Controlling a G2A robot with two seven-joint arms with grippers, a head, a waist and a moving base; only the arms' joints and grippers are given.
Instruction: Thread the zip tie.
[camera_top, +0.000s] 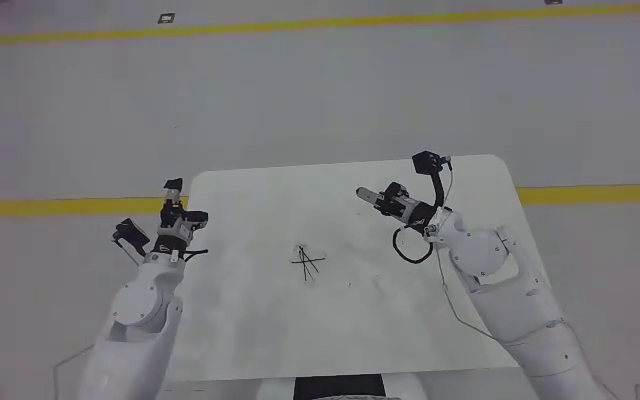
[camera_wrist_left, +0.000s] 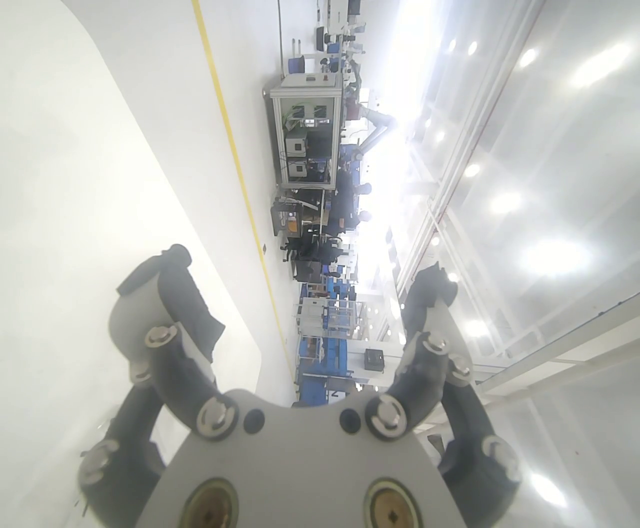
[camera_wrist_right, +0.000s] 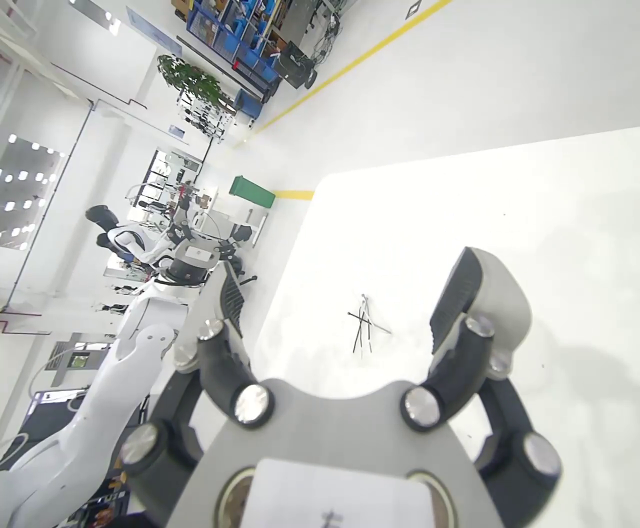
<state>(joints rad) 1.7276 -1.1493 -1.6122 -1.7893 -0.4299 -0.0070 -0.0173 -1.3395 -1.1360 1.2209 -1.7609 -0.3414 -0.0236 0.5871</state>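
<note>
No text, number or sign can be read. A white rectangular paper label sits on the grey metal base of the right gripper, bottom centre of the right wrist view. Its small dark mark is cut off by the frame edge. The blue-and-white wall posters, upper left, are too small to read.

Zip ties, seemingly several, lie crossed on the table.

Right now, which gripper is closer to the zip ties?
Right. The right gripper hangs over the table near the zip ties; the left gripper sits farther off, at the table's edge.
</note>
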